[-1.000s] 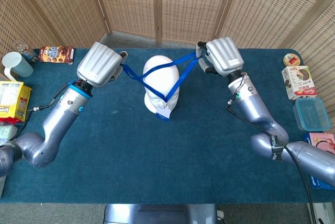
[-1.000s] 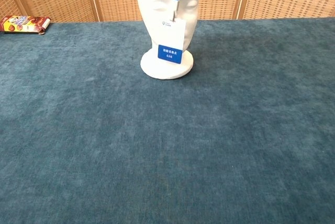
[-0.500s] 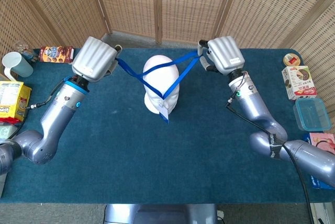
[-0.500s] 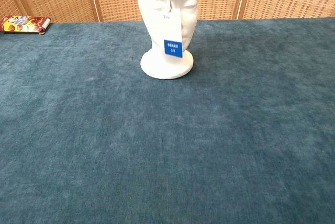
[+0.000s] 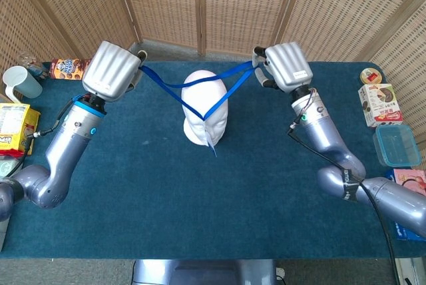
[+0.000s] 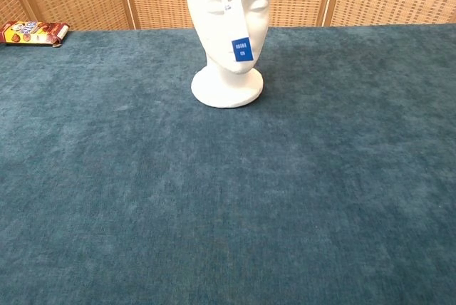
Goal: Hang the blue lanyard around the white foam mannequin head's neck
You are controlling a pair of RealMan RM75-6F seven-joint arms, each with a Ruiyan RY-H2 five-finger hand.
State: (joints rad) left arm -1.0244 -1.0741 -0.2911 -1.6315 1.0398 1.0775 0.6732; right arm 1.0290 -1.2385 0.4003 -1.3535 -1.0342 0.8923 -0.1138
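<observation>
1. We are holding the blue lanyard (image 5: 200,92) spread wide over the white foam mannequin head (image 5: 206,108), its far strand draped across the crown and its near strands meeting in a V at the face; it is not yet around the neck.
2. We are gripping one end of the loop with our left hand (image 5: 112,70), the strap running from its fingers toward the head.
3. We are gripping the other end with our right hand (image 5: 285,67), fingers curled around the strap just beside the head's other side.
4. We are letting the badge (image 6: 241,49) hang against the face, level with the nose and mouth in the chest view.
5. As we judge it, we are needing to keep the loop wide, carry the far strand behind the head, and lower both hands evenly toward the teal table (image 5: 266,192) so the head is not tipped.
</observation>
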